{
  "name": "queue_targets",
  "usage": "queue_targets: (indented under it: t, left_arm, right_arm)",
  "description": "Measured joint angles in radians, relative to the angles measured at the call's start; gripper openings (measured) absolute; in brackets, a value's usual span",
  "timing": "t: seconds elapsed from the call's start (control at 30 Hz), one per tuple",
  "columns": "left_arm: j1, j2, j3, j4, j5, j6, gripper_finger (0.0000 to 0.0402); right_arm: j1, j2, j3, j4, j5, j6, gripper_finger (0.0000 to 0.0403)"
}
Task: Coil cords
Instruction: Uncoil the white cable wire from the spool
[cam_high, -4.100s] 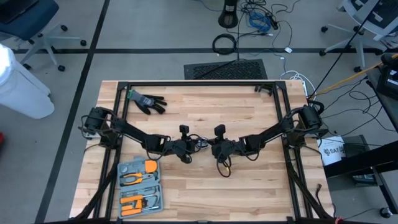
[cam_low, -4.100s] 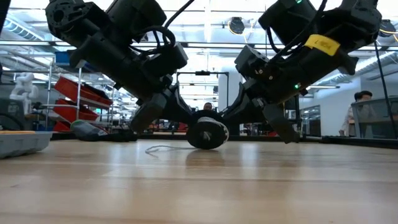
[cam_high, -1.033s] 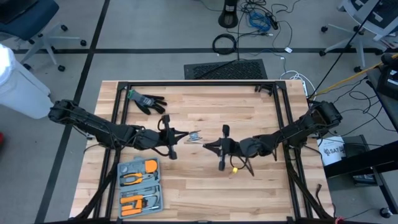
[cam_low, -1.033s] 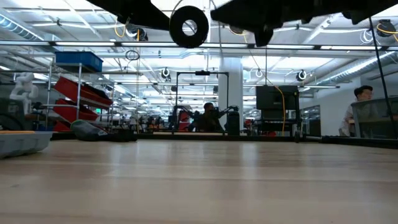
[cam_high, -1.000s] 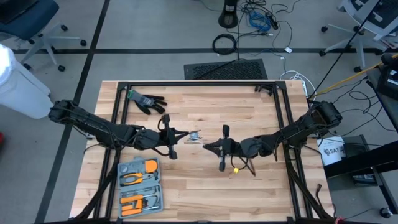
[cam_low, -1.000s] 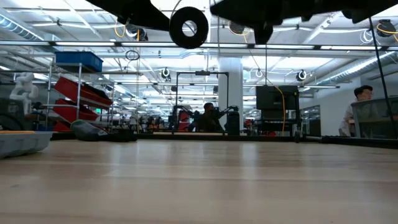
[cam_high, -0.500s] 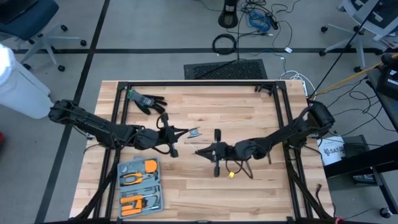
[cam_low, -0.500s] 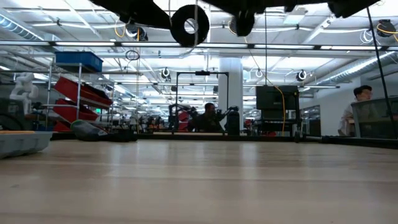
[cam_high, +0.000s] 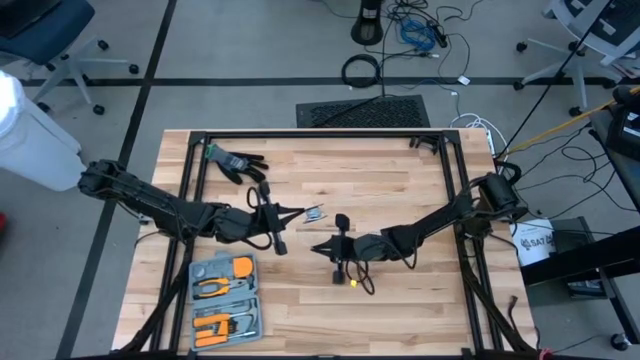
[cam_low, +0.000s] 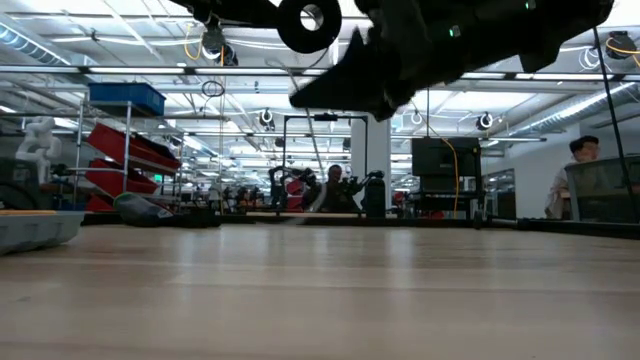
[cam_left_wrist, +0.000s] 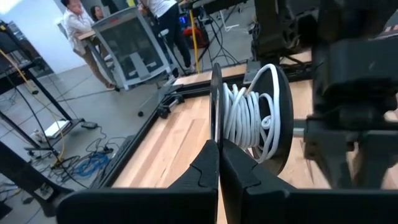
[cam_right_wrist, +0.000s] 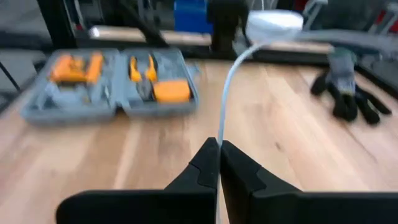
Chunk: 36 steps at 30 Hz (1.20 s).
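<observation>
Your left gripper (cam_left_wrist: 218, 163) is raised over the middle of the table (cam_high: 400, 300), fingers pressed together on the rim of the spool (cam_left_wrist: 249, 118). The spool is a black disc pair with white cord (cam_left_wrist: 245, 115) wound in loose turns between the discs; it is held clear of the table. In the low view the spool (cam_low: 309, 22) hangs well above the wood, showing a dark ring with a pale centre. From above it sits at the left gripper's tip (cam_high: 300, 213), just left of centre.

Your right gripper (cam_right_wrist: 219, 163) is also raised, a little nearer the front edge than the left one, near centre (cam_high: 318, 247). Its fingers are pressed together, pinching a free length of the cord (cam_right_wrist: 225, 93) that runs forward from the fingertips. In the low view the right gripper (cam_low: 300, 98) points at a slant below the spool, not touching it.

Elsewhere on your table: a black glove (cam_high: 235, 162) near the far left corner, and an open grey tool case (cam_high: 222, 300) with orange-handled tools at the front left. The right wrist view shows both, the case (cam_right_wrist: 112, 84) and the glove (cam_right_wrist: 345, 87), lying flat on the wood.

People (cam_left_wrist: 81, 28) stand beyond the table in the left wrist view.
</observation>
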Motion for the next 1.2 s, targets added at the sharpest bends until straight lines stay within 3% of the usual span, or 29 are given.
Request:
queue_targets:
  t: [0.6, 1.0, 1.2]
  left_arm:
    - [-0.045, -0.045, 0.000, -0.009, 0.038, 0.016, 0.0000]
    - [-0.088, -0.119, 0.000, -0.117, 0.041, 0.015, 0.0000]
    - [-0.090, -0.119, 0.000, -0.128, 0.041, -0.010, 0.0000]
  right_arm:
    - [-0.031, -0.018, 0.000, -0.335, 0.002, 0.075, 0.0000]
    - [-0.049, -0.218, 0.000, -0.701, 0.002, 0.167, 0.0000]
    - [-0.010, -0.289, 0.000, -0.722, -0.016, 0.160, 0.0035]
